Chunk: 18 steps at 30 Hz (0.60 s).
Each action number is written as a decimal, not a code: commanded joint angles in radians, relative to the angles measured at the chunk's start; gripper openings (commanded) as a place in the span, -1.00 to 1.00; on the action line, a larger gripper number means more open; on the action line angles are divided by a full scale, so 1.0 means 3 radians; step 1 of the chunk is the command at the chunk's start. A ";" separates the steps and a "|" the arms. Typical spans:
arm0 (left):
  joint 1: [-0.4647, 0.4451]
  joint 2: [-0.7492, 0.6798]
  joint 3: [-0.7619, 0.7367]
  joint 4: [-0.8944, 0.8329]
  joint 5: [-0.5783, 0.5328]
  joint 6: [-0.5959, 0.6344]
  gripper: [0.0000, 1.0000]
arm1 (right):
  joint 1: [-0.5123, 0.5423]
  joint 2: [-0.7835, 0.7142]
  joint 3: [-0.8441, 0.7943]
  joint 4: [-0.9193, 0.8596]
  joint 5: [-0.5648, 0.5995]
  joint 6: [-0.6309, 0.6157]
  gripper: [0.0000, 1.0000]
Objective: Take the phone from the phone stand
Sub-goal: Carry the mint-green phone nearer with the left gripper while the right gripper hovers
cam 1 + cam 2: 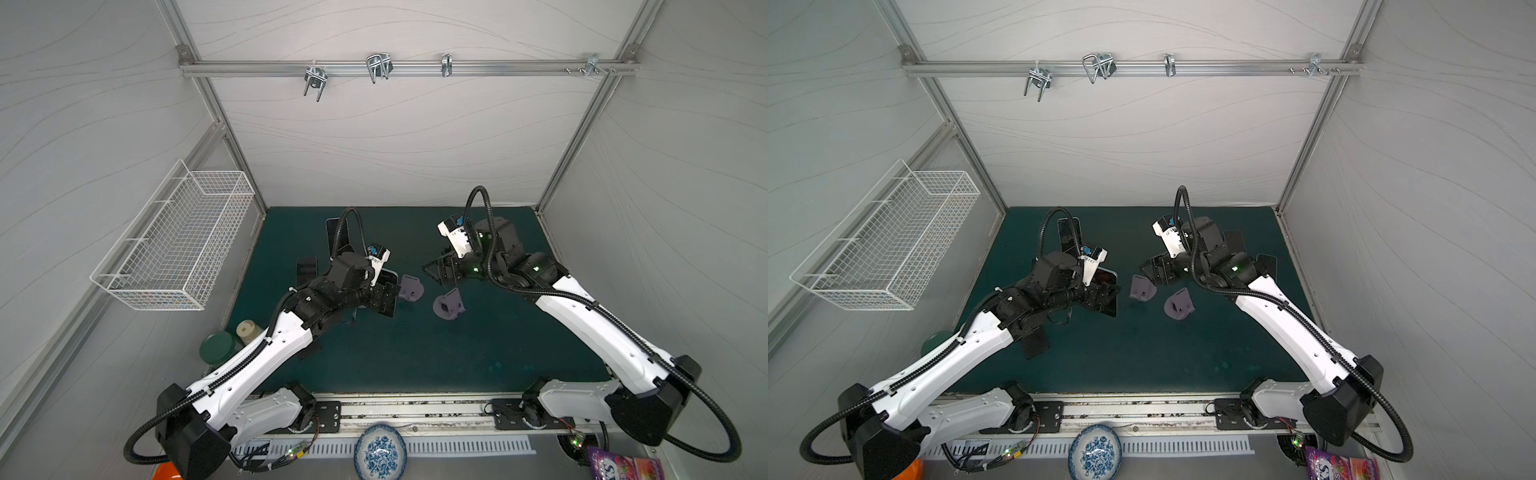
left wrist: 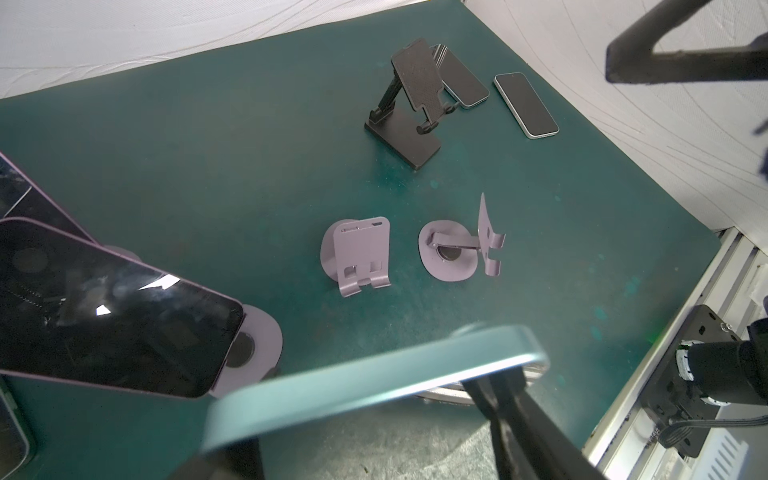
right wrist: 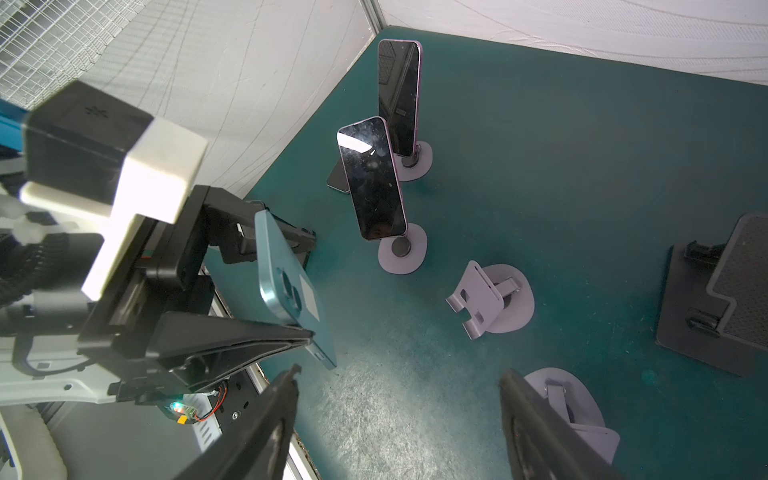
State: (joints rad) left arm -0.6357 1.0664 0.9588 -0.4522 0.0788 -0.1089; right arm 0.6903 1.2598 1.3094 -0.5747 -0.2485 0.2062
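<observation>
Phone [image 3: 291, 291], matte teal, rounded corners, pale square sticker on back, left of centre in both top views, clamped by left gripper [image 3: 311, 289]; right gripper [image 3: 400, 372] spread wide, empty.

Overhead stereo pair, wrist cameras (close, oblique)

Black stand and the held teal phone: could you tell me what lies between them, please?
An empty purple stand on the green mat, in the left wrist view.

White wire basket [image 1: 174, 245] on L wall [image 1: 62, 166], hooks [image 1: 378, 68] on rear rail [image 1: 498, 68], blue-white bowl [image 1: 380, 451] & snack bag [image 1: 623, 465] at front.
</observation>
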 commanded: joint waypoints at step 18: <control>0.0009 -0.0568 -0.0264 -0.0427 -0.0125 -0.0225 0.28 | 0.0164 0.0029 -0.0050 0.0098 -0.0041 0.0057 0.54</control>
State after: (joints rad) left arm -0.6357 0.9222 0.8745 -0.5854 0.0559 -0.1600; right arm 0.7326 1.2602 1.3018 -0.5613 -0.2493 0.2142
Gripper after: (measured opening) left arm 0.715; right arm 0.772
